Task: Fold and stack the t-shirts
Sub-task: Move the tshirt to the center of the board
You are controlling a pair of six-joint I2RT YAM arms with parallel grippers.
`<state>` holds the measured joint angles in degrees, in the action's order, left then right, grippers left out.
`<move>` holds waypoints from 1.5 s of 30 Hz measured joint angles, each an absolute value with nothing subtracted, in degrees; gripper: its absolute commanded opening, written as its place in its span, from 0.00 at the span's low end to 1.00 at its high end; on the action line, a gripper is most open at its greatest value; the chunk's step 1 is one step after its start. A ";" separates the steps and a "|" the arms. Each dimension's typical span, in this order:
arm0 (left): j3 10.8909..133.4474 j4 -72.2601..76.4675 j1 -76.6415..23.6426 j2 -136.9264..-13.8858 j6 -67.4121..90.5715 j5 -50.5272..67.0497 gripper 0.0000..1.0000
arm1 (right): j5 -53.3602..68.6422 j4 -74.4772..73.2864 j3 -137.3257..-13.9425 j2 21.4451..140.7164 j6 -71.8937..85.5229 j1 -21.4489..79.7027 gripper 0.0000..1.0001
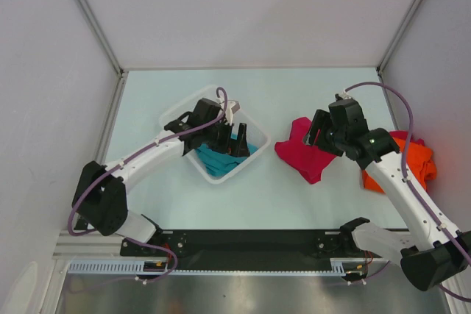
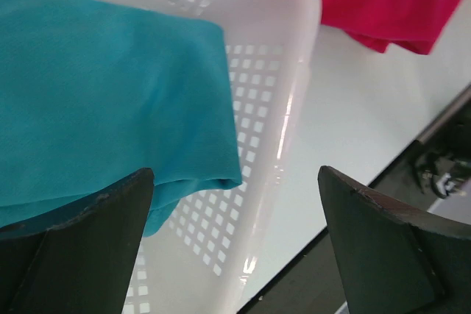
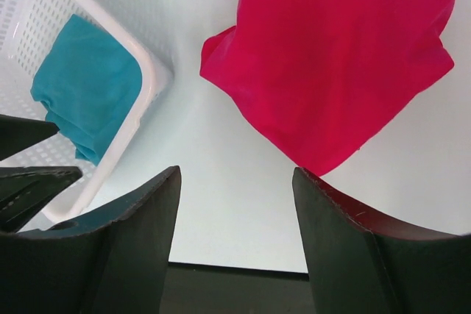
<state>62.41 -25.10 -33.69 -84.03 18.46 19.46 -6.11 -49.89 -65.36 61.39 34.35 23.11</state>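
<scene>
The teal t-shirt (image 1: 215, 159) lies bunched in the white mesh basket (image 1: 175, 114). My left gripper (image 1: 232, 143) hangs open just above it, near the basket's right wall. In the left wrist view the teal t-shirt (image 2: 103, 93) sits under the left finger, and nothing is between the jaws of the left gripper (image 2: 235, 173). The crimson-pink t-shirt (image 1: 304, 156) lies crumpled on the table right of the basket. My right gripper (image 1: 315, 136) stands open over its right part, empty (image 3: 235, 170). The orange t-shirt (image 1: 418, 158) lies at the far right, partly hidden by the right arm.
The basket's perforated wall (image 2: 265, 108) stands between the teal shirt and the bare table. The crimson-pink shirt (image 3: 338, 56) lies a short gap from the basket corner (image 3: 151, 79). The black front rail (image 1: 250, 240) runs along the near edge. White walls enclose the table.
</scene>
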 measured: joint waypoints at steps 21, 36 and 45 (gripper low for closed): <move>71.55 -40.69 -41.58 -100.07 16.58 -14.39 0.95 | -5.43 -51.66 -65.23 57.95 34.54 23.11 0.68; 69.52 -41.36 -34.00 -102.37 21.37 -13.37 0.14 | -5.43 -52.45 -65.23 56.55 34.52 23.09 0.68; 64.29 -37.45 -28.03 -99.42 23.07 -7.05 0.00 | -4.84 -52.29 -65.21 56.21 34.52 23.09 0.67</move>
